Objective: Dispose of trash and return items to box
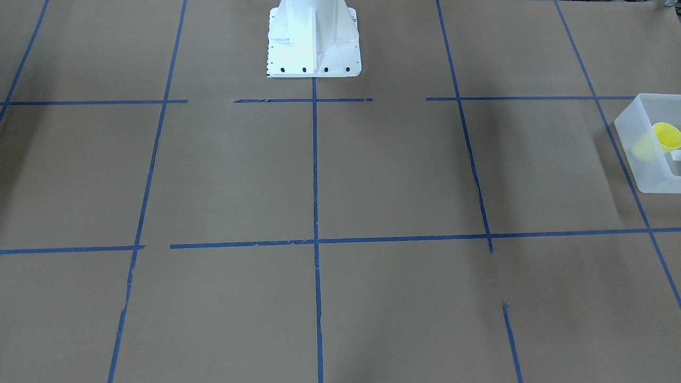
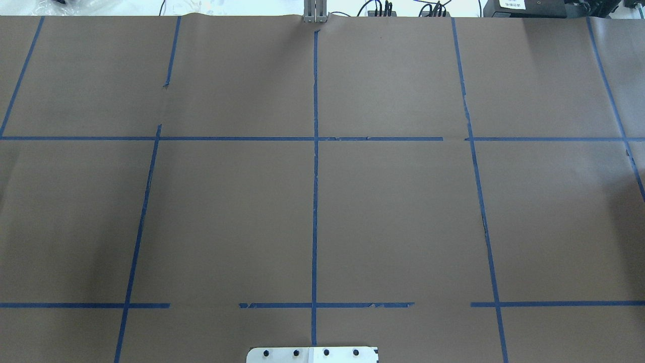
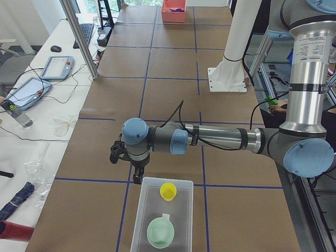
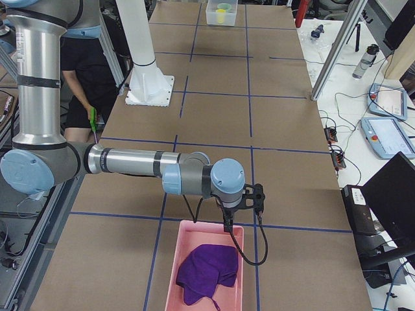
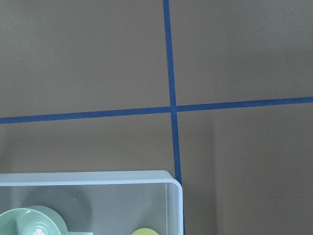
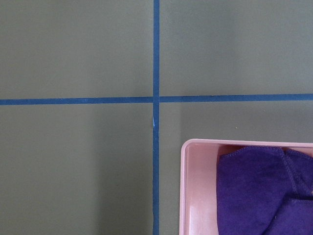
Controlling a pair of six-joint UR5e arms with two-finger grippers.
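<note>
The frosted white box (image 3: 140, 220) stands at the table's left end and holds the yellow cup (image 3: 168, 191) and a pale green bowl (image 3: 160, 232). The box (image 1: 641, 154) with the cup (image 1: 666, 136) also shows at the front view's right edge, and its corner (image 5: 168, 177) shows in the left wrist view. My left gripper (image 3: 116, 153) hovers just beyond the box's far end. My right gripper (image 4: 256, 195) hovers just beyond a pink tray (image 4: 167, 272). Both grippers show only in the side views, so I cannot tell whether they are open or shut.
The pink tray (image 6: 195, 191) at the table's right end holds a purple cloth (image 6: 264, 191). The white robot base (image 1: 314, 42) stands at the table's middle back edge. Brown paper with blue tape lines covers the table. Operators' tablets and cables lie beyond the far edge.
</note>
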